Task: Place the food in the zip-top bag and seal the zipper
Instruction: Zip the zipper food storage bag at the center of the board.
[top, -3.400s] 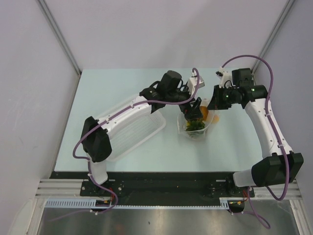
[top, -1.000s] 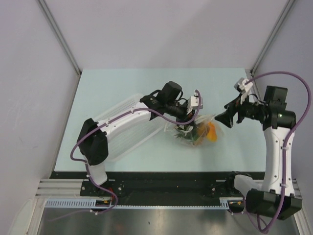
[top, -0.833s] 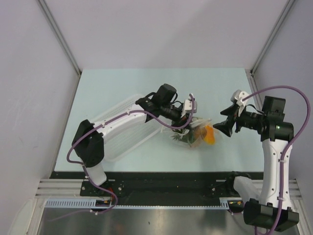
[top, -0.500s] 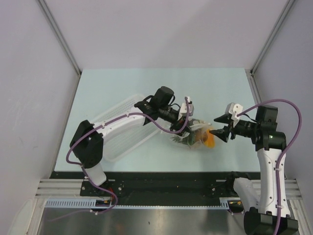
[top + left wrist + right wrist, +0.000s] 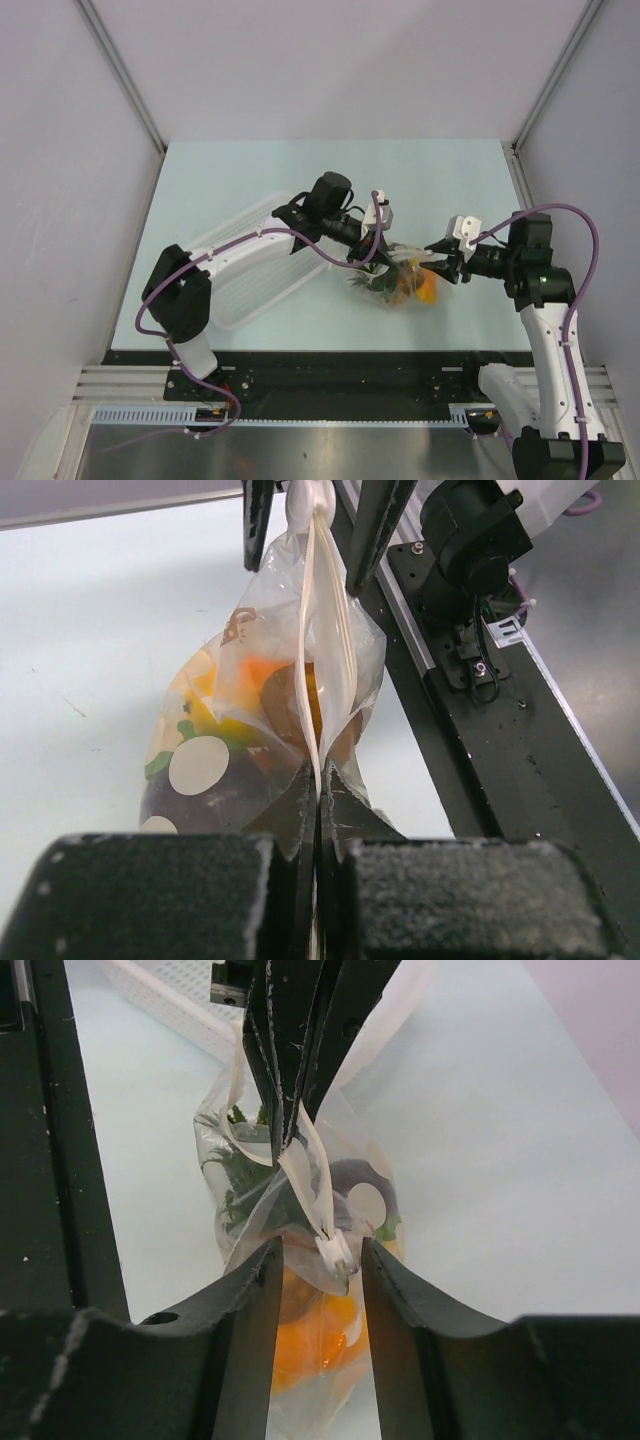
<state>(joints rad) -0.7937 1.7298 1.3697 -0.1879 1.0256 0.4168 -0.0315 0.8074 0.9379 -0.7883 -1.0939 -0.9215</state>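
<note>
— Where is the zip-top bag (image 5: 402, 280)?
— Mid-table, just right of the basket (image 5: 262, 268), with the food (image 5: 262, 695) inside. Bare table (image 5: 250, 180) lies beyond it.
— Grippers?
— The left gripper (image 5: 318, 785) pinches one end of the zipper (image 5: 311, 620). The right gripper (image 5: 318, 1252) is spread, straddling the other end without touching it.

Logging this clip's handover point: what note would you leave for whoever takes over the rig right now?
Left end effector: shut on the zipper of the zip-top bag.
Right end effector: open, fingers either side of the zipper's other end.
Done: food is inside the bag, held between the arms.
Left: close the right one, run the zipper shut; how much is sealed is unclear.
</note>
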